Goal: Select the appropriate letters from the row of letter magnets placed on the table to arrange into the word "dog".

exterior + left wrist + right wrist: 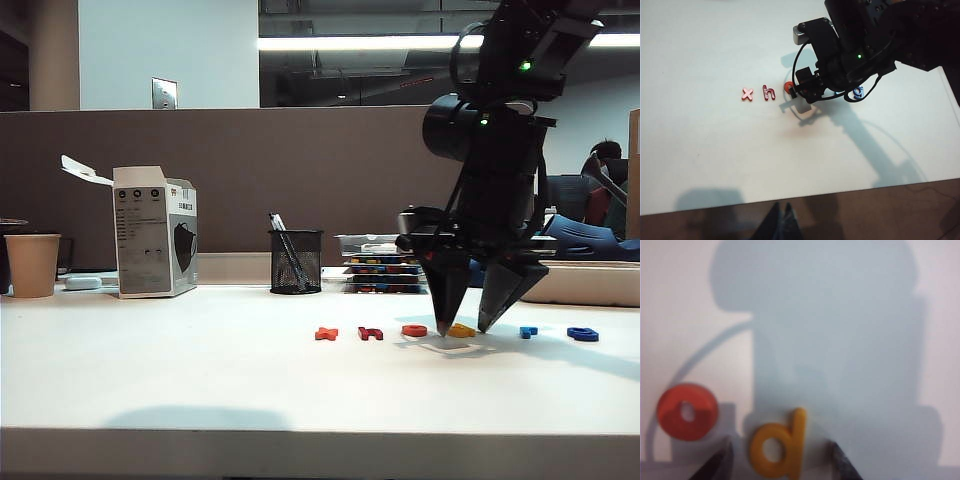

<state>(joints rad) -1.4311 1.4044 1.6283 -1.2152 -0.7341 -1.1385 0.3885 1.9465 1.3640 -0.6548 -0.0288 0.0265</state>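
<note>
The row of letter magnets lies on the white table [200,380]. The yellow "d" [461,330] [777,447] lies flat between the spread fingers of my right gripper [465,327] [780,443], which stands open with its tips down at the table and a gap on each side of the letter. The orange-red "o" [414,330] [687,411] lies just beside one finger. The dark blue "g" [582,334] [858,92] ends the row on the right. My left gripper [782,203] is shut and empty, off the table's near edge.
An orange "x" [326,333] and a dark red "h" [370,333] lie left of the "o"; a small light blue letter [528,331] lies before the "g". At the back stand a paper cup [32,264], a white box [155,245], a mesh pen holder [296,261] and stacked trays [380,265].
</note>
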